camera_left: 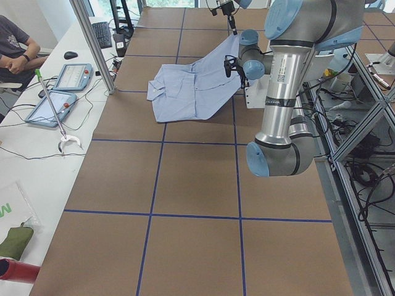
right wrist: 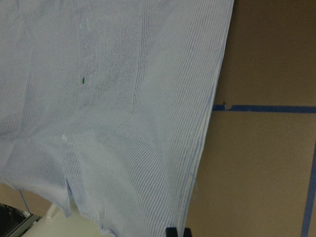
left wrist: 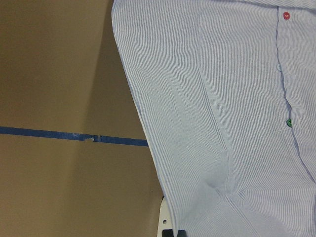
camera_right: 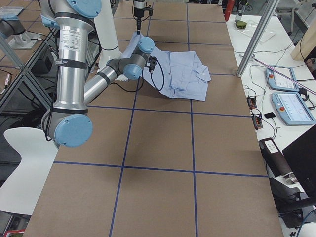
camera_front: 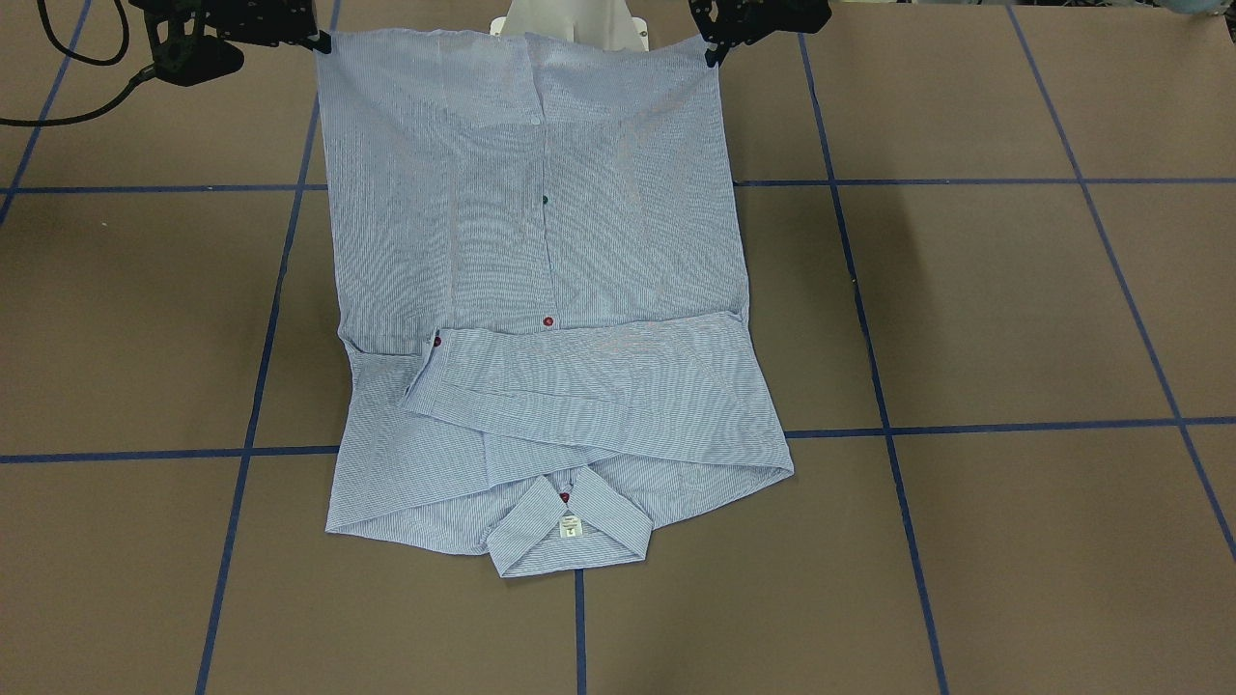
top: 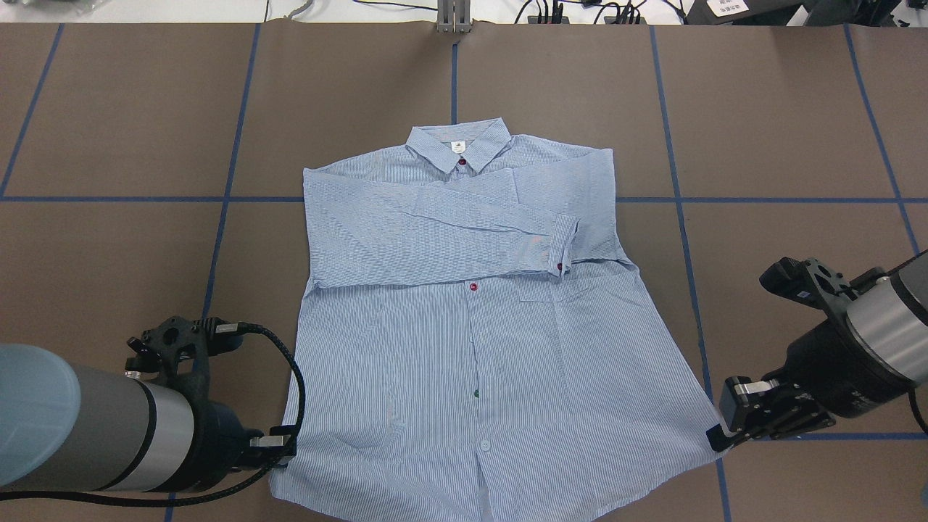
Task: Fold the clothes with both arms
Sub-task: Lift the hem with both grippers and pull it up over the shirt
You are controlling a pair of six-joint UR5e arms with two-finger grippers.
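The light blue striped shirt (top: 464,348) lies face up on the brown table, collar (top: 458,145) at the far side and both sleeves folded across the chest. My left gripper (top: 279,446) is shut on the hem corner on its side, and my right gripper (top: 721,438) is shut on the opposite hem corner. Both side views show the hem end of the shirt (camera_left: 213,68) raised off the table while the collar end rests flat. In the front-facing view the left gripper (camera_front: 713,53) and right gripper (camera_front: 319,41) hold the hem stretched between them. Each wrist view shows cloth running down to a fingertip (left wrist: 170,231).
The white pedestal (camera_front: 570,24) stands right behind the lifted hem. Blue tape lines (top: 674,199) grid the table. Beyond the far edge a side bench carries teach pendants (camera_left: 68,77), a metal pole (camera_left: 92,43) rises there, and a seated person (camera_left: 12,49) is nearby.
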